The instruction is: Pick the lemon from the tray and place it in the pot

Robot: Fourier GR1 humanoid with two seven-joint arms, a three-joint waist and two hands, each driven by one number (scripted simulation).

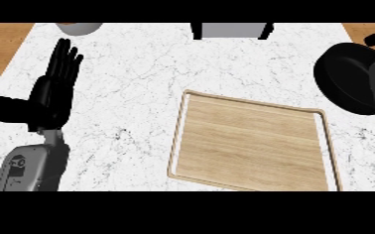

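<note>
Where the view is nearest, at lower left: a grey forearm (33,168) comes up from the bottom edge over the white marbled worktop (139,69).
Tray (178,139): a wooden tray with a raised rim lies flat on the worktop, right of the forearm and slightly turned; only its bare boards show.
Left hand (53,96): black, released and holding nothing, fingers straight and pointing away from the robot; it rests near the left edge, well apart from the tray.
Lemon: I cannot tell where it lies; it shows neither on the tray nor near the left hand.
Pot (348,79): black and round, at the right edge beyond the tray's far right corner, partly cut off by the view; its inside is too dark to read.
Bowl (79,28): a grey one at the far left edge of the worktop, beyond the left hand's fingertips, mostly cut off.
Grey block (230,29): at the far middle edge, dark at both sides, only its near part showing.
</note>
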